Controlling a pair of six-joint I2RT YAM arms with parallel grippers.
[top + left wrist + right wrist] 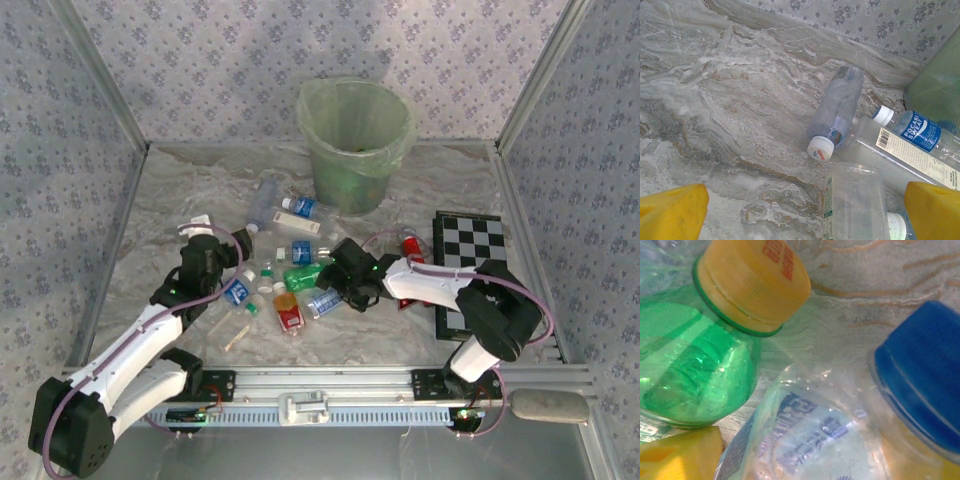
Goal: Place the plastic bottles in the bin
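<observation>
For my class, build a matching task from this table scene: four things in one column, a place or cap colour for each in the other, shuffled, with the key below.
Things
1. bin
2. chessboard
3. green bottle
4. Pocari Sweat bottle

Place or colour
a. white cap
b. right side of the table
c. yellowish cap
d. far end of the table, upright

Pairs: 1-d, 2-b, 3-c, 4-a
</observation>
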